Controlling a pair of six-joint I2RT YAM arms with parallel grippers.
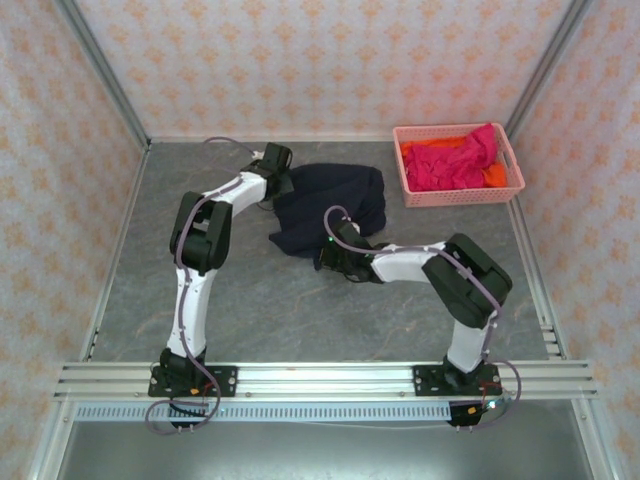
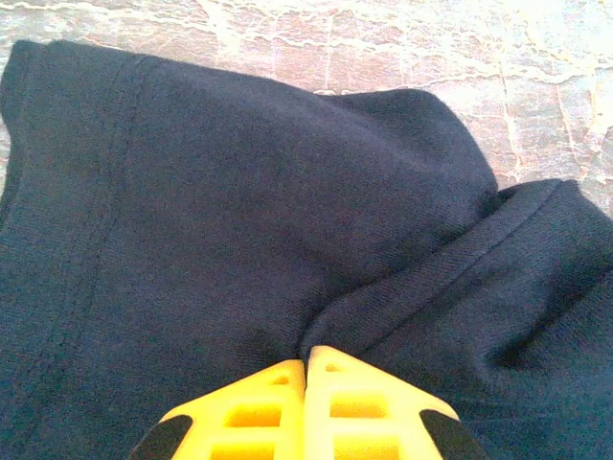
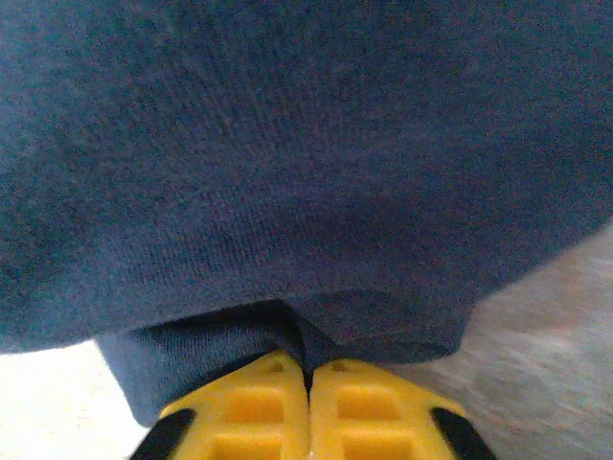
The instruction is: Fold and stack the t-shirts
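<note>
A dark navy t-shirt (image 1: 330, 205) lies crumpled on the grey table behind the arms. My left gripper (image 1: 284, 188) sits at its far left edge, and in the left wrist view the yellow fingertips (image 2: 306, 356) are shut on a pinch of the navy t-shirt (image 2: 239, 211). My right gripper (image 1: 328, 255) is at the shirt's near edge; its jaws (image 3: 308, 369) are shut on a fold of the navy cloth (image 3: 306, 172). A magenta-red t-shirt (image 1: 455, 160) and an orange t-shirt (image 1: 494, 176) lie bunched in the pink basket (image 1: 458, 196).
The pink lattice basket stands at the back right, close to the right wall. Patterned walls enclose the table on three sides. A metal rail (image 1: 320, 378) runs along the near edge, holding both arm bases.
</note>
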